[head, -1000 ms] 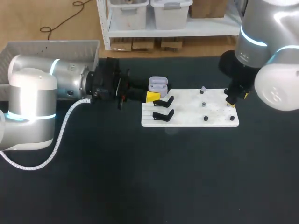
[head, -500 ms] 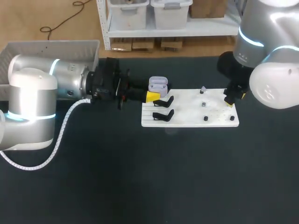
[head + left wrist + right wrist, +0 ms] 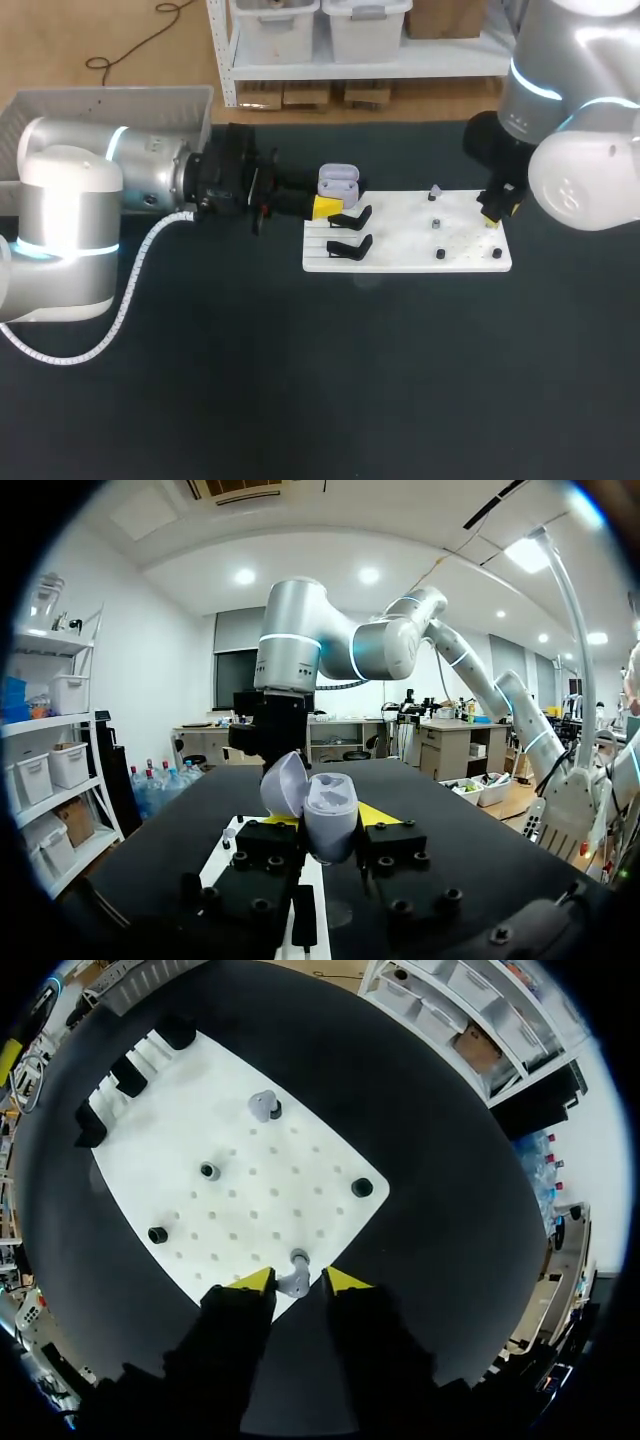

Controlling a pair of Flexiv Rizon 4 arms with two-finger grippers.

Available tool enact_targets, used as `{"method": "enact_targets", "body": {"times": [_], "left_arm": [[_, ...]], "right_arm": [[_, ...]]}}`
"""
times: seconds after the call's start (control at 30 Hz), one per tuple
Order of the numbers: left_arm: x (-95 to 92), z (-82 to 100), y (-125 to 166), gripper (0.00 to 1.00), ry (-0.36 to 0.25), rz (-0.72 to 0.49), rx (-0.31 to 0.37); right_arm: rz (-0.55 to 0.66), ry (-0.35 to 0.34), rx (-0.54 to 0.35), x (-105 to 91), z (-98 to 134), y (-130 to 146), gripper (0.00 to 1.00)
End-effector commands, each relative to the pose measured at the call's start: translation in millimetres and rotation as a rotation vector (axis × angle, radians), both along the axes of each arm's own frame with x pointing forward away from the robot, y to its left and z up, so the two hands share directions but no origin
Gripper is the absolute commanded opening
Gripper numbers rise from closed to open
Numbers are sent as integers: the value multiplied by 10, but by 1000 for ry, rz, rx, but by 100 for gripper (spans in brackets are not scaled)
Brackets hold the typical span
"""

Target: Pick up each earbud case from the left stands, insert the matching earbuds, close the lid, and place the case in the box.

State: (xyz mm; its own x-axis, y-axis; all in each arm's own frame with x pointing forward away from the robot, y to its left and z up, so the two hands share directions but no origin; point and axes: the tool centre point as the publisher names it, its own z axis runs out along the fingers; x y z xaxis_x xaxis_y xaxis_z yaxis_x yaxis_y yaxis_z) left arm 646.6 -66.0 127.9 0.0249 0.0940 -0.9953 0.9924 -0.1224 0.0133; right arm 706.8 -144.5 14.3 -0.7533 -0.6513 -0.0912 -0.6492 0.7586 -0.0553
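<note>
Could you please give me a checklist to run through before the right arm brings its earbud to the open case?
1. Lid of the earbud case open: ok.
2. Case held in the left pincer: ok.
3. One earbud gripped by the right pincer: ok.
4. That earbud lifted clear of the white board: cannot tell.
5. Visible socket in the case free: ok.
6. The second earbud on its peg: ok.

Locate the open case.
Head view: the case sits in the left gripper, at the left end of the white board, beside the black stands.
</note>
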Motion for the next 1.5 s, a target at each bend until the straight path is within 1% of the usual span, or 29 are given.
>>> {"method": "enact_targets", "body": {"times": [0.03,0.13,0.27,0.37,0.43,0.47,0.73,0.83,0.97,1.07,1.17,1.27,1.33,1.5], "left_arm": [[7,-7,0,0,0,-1,-1],[7,-7,0,0,0,-1,-1],[7,-7,0,0,0,-1,-1],[7,-7,0,0,0,-1,-1],[7,-7,0,0,0,-1,-1],[7,-7,0,0,0,-1,-1],[7,-7,0,0,0,-1,-1],[7,-7,0,0,0,-1,-1],[7,-7,0,0,0,-1,-1],[7,-7,0,0,0,-1,-1],[7,-7,0,0,0,-1,-1],[7,-7,0,0,0,-1,-1],[7,-7,0,0,0,-1,-1],[7,-7,0,0,0,-1,-1]], "right_arm": [[-1,1,0,4,-11,4,20],[-4,4,3,0,-17,9,23],[-5,4,3,-3,-19,14,20],[-6,3,1,-5,-18,17,15],[-6,3,-1,-11,-16,20,4],[-6,2,-2,-15,-13,22,0],[-20,-6,-13,-97,77,12,0],[-34,-22,-24,-147,180,26,0],[-61,-48,-53,-219,373,80,0],[-115,-55,-82,-293,561,154,0],[-196,-57,-105,-353,753,253,0],[-305,-23,-87,-423,926,372,0],[-380,2,-51,-470,1019,470,0],[-507,51,5,-609,1144,703,0]]}}
